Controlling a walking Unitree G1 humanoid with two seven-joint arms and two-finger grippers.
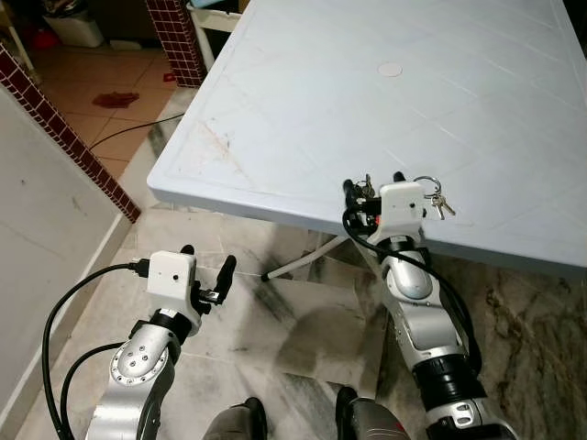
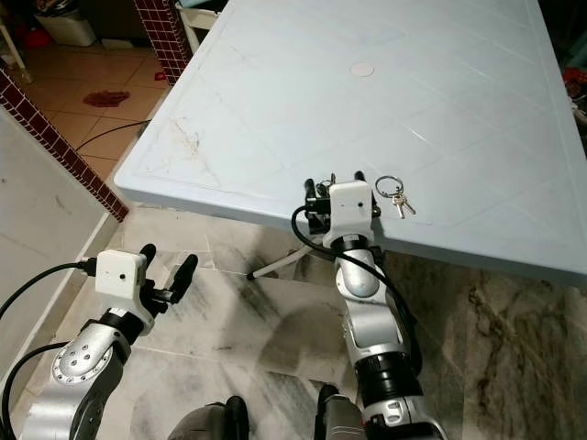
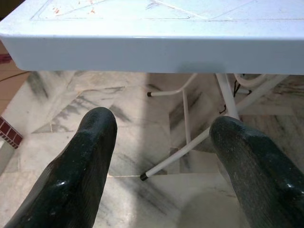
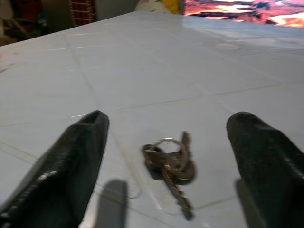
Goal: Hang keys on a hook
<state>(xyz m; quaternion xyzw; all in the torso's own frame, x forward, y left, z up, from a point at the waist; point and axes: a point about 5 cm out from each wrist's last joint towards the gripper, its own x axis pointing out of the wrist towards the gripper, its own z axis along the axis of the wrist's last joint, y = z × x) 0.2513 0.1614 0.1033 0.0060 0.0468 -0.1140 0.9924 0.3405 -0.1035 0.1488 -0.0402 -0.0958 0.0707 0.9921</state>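
Note:
A dark bunch of keys (image 4: 170,166) lies flat on the white plastic table (image 1: 303,110) near its front edge. My right gripper (image 1: 373,181) rests over that edge, open, one finger on each side of the bunch and neither touching it. A second, silvery key ring (image 1: 431,194) with small keys lies on the table just right of the right wrist. My left gripper (image 1: 207,257) hangs open and holds nothing, short of the table's front edge near its left corner, above the floor.
White table legs (image 3: 190,147) cross under the table over the marble floor (image 1: 293,330). A low wall with a red tile edge (image 1: 64,137) runs along my left. A black cable (image 1: 128,133) and a red rag (image 1: 115,99) lie on the tiled floor beyond.

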